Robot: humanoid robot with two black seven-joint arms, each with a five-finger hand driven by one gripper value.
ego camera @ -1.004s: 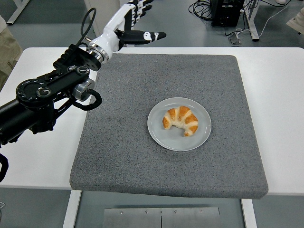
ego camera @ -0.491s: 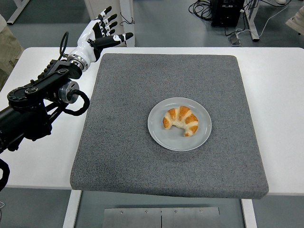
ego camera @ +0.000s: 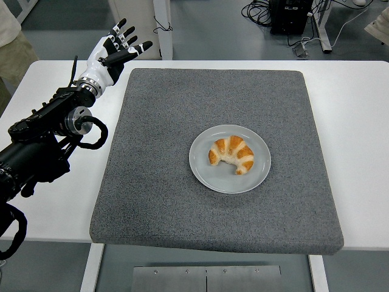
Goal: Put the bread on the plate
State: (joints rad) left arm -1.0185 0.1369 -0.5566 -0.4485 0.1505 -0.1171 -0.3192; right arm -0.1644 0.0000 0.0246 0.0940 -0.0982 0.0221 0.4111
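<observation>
On the plate (ego camera: 200,170), bread (ego camera: 231,154); left hand (ego camera: 109,56) at mat's far-left edge, fingers spread

Left robot hand (ego camera: 111,56) raised, fingers spread, apparently holding nothing.

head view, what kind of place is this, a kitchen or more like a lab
Most likely a robotics lab or test room, not a kitchen: a white table with a grey foam mat on it, cables and computer gear on a bare floor behind, and one croissant staged on a plate.
</observation>
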